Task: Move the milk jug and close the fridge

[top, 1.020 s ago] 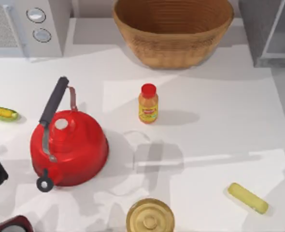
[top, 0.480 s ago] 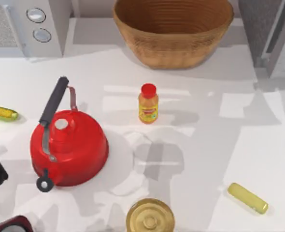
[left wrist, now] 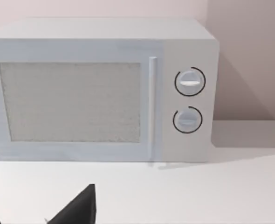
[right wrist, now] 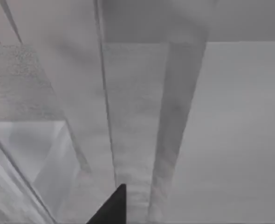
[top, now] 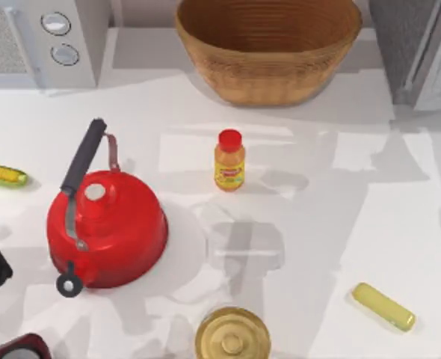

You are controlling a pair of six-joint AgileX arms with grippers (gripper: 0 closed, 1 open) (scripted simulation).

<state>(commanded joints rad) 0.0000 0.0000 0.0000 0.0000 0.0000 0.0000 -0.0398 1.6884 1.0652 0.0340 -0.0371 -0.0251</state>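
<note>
Fridge (top: 418,52) at the tabletop's (top: 355,194) far right corner: its lighter door panel now sits swung in closer to the dark speckled side than a second ago, when the cavity stood open. Door edge runs roughly front-to-back. Right gripper (right wrist: 110,207) hangs close against the grey fridge panels, possibly touching; cannot tell how far its fingers stand apart. Left gripper (left wrist: 72,210) parked at the left edge, facing the microwave (left wrist: 100,88); finger spread also unclear. Orange bottle (top: 229,160) upright mid-tabletop.
</note>
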